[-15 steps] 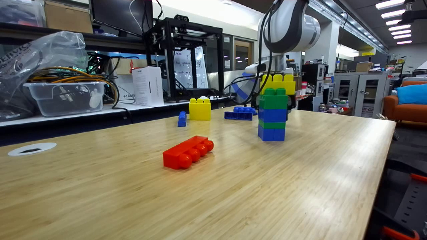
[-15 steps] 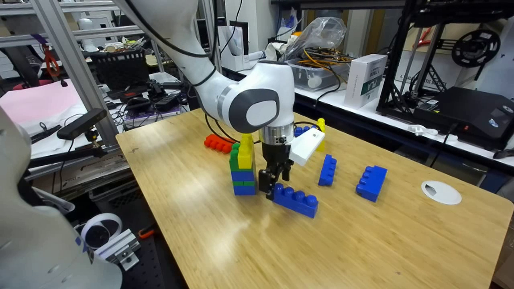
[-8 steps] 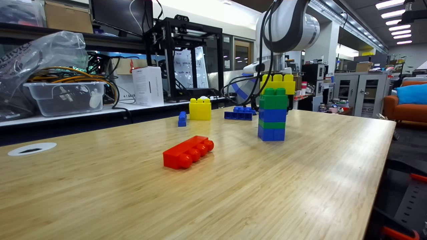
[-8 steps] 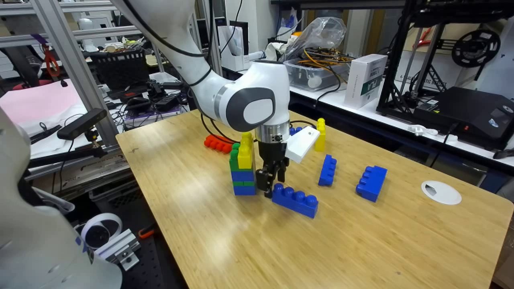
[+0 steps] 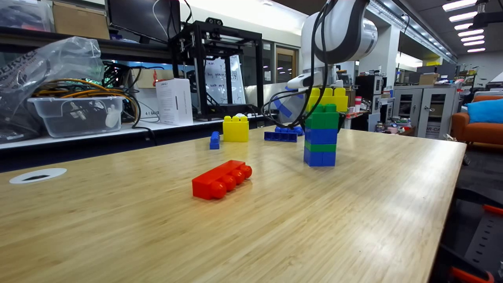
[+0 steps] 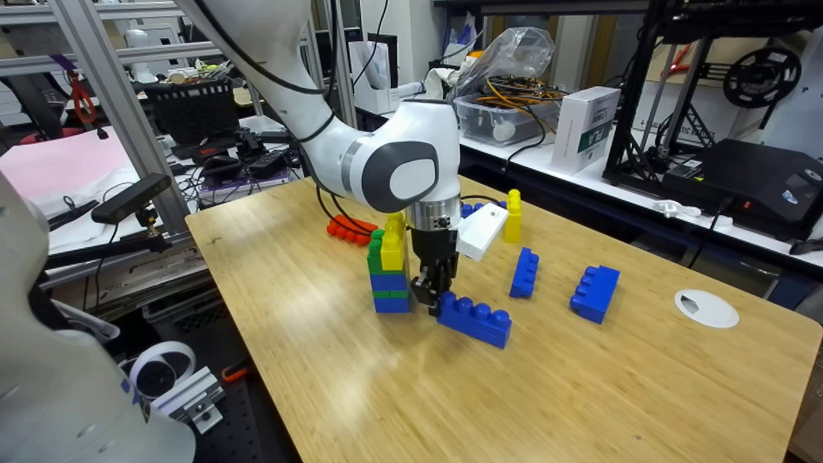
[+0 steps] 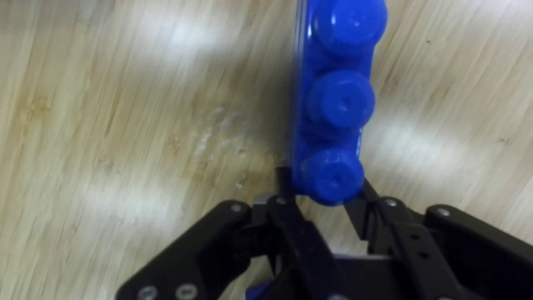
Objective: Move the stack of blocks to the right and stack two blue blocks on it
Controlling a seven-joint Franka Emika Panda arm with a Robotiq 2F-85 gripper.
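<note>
Robotics lab: in an exterior view, robot arm (image 6: 411,148) over table (image 6: 578,386), metal frame (image 6: 103,77) at left, far bench (image 6: 539,162) with cable bin (image 6: 479,122) and PLA box (image 6: 582,132), spool (image 6: 762,77) at far right.

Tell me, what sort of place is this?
Probably a lab or workshop: a robot arm over a tabletop, a black frame resembling a 3D printer, and a clear bin heaped with cables.

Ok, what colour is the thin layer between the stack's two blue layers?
Green: the thin layer shows best in an exterior view.
</note>
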